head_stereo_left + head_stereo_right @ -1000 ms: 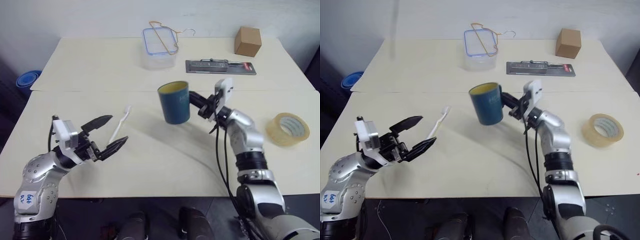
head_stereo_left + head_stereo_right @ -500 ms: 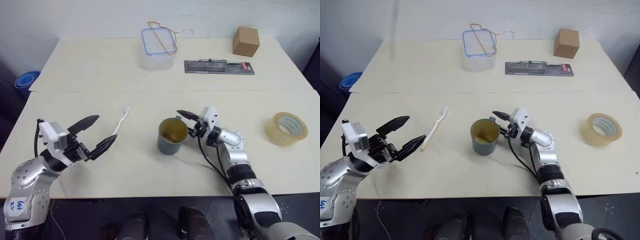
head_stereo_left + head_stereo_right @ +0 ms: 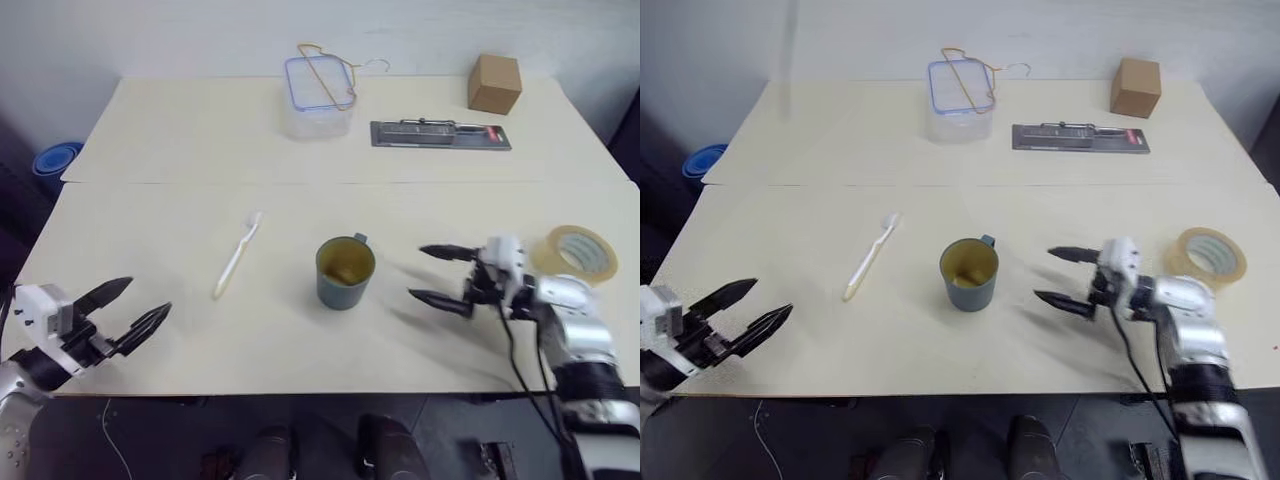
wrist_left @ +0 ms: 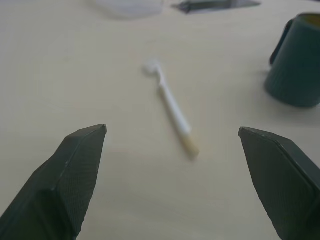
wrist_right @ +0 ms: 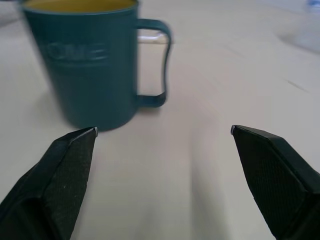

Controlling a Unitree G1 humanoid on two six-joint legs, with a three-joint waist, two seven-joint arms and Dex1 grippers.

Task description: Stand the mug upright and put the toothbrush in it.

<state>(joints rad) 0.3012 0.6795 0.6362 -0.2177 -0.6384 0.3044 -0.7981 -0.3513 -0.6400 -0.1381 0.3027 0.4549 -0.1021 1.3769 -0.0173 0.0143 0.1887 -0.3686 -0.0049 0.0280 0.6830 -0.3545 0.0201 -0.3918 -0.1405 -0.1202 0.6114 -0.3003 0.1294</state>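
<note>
The mug (image 3: 345, 272) stands upright near the middle of the desk (image 3: 180, 150), mouth up, its handle toward the far side. The toothbrush (image 3: 237, 255) lies flat to the mug's left, well apart from it, bristled head pointing away from the robot. The right tool (image 3: 440, 275) hangs released beside the mug, fingers spread and touching nothing. The left tool (image 3: 135, 308) is spread wide too, near the desk's front left edge, probably just above the surface. A tape roll (image 3: 574, 256) sits far right.
</note>
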